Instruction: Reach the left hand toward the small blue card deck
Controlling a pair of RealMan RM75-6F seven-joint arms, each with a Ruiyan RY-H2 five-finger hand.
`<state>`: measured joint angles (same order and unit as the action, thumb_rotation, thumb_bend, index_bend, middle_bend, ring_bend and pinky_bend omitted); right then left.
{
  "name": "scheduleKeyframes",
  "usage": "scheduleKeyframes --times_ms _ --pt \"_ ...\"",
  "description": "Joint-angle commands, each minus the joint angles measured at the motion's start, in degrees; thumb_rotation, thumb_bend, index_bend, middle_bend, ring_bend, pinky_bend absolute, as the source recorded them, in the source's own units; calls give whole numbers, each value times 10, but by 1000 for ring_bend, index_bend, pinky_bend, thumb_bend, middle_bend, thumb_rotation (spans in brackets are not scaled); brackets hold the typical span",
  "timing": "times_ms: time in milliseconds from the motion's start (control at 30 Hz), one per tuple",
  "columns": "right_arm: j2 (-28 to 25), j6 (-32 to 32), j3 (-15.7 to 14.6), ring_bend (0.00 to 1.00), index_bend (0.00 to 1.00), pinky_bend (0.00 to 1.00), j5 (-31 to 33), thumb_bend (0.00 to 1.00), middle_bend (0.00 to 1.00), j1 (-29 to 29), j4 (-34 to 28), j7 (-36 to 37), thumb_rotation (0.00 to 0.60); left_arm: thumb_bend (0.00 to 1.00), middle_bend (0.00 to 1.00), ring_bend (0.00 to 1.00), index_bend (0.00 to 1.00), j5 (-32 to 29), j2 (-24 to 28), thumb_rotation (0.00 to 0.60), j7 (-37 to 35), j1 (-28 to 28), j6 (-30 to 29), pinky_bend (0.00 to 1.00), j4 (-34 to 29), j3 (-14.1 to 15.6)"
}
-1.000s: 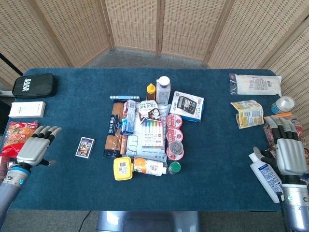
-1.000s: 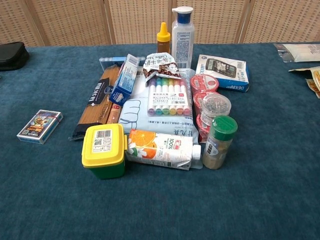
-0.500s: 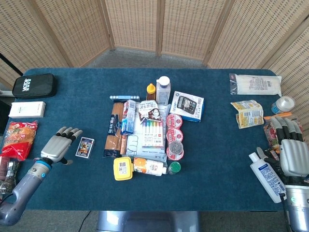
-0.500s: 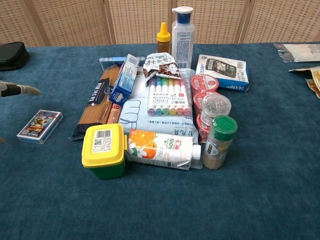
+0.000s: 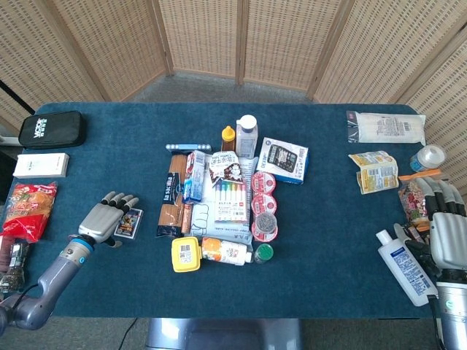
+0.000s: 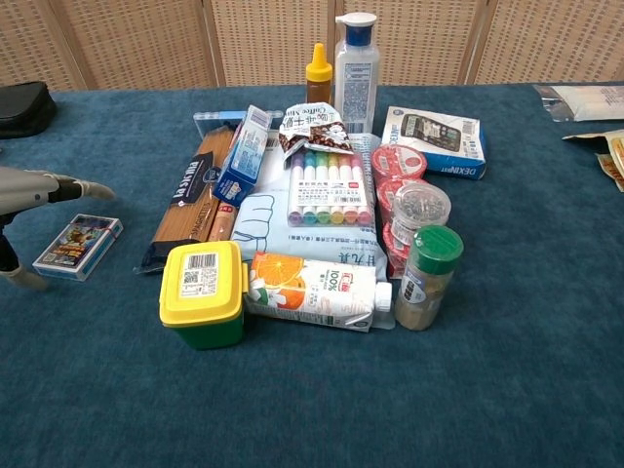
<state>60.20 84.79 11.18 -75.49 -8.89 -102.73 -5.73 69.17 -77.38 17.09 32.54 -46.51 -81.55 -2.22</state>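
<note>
The small blue card deck (image 5: 130, 223) (image 6: 78, 246) lies flat on the blue table, left of the spaghetti pack. My left hand (image 5: 106, 218) (image 6: 34, 195) hovers over the deck's left side, holding nothing. Its fingers are stretched out and reach above the deck's far edge. Whether they touch the deck I cannot tell. My right hand (image 5: 446, 232) hovers at the table's right edge, fingers extended and holding nothing, beside a white bottle (image 5: 403, 267).
A spaghetti pack (image 5: 171, 195), yellow-lidded tub (image 5: 186, 254) and juice carton (image 5: 225, 251) lie just right of the deck. A red snack bag (image 5: 29, 208), white box (image 5: 41, 165) and black pouch (image 5: 51, 130) lie along the left edge.
My left hand has travelled right across the table from the left edge to above the deck. In the chest view it has come in at the left. The right hand has barely moved.
</note>
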Motion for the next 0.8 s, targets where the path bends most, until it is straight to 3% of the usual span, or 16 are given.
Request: scheduleKeyframes --times_ms 33,333,667,800 --pt "0 0 0 0 0 0 0 288 0 1 0 1 553 135 0 0 0 -2 -4 600 3 3 1 0 3 1" --pt "-1 3 1 0 0 0 2 288 0 5 4 8 553 135 0 0 34 -13 -15 600 26 15 3 0 5 6" --pt "-2 5 2 0 0 0 1 288 0 8 6 14 552 128 0 0 297 -18 -17 600 29 18 -5 0 4 10" --pt "-1 4 2 0 0 0 0 286 0 7 5 14 557 129 0 0 316 -13 -14 600 21 15 -13 0 5 12"
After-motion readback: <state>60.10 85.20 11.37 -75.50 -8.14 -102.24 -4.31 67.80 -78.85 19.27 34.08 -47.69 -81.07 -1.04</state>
